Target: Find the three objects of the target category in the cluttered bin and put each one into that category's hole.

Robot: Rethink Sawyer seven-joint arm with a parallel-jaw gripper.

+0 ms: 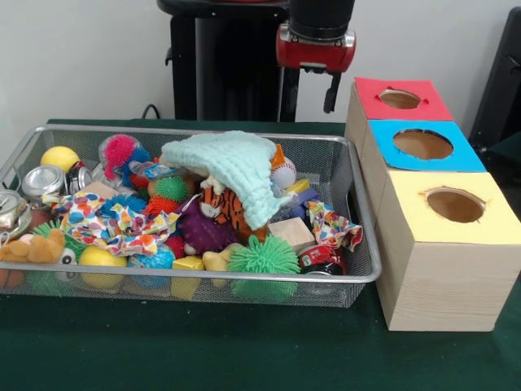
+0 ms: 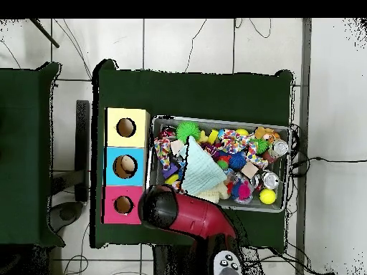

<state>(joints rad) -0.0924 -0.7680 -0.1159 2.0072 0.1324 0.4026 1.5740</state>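
I see silver wire-mesh metal on the bin, a soft knit mint cloth w/ ribbed texture, a plush tiger, spiky rubbery green ball, shiny metal cans, pale matt wood boxes, matt green tablecloth.

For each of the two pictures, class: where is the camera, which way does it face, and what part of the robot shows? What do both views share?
Front view: across the table, facing the robot; pedestal and gripper show above the wire-mesh basket.
Overhead view: above, looking straight down; the red arm reaches in from the bottom.
Shared: basket, mint knitted cloth, three-holed box.
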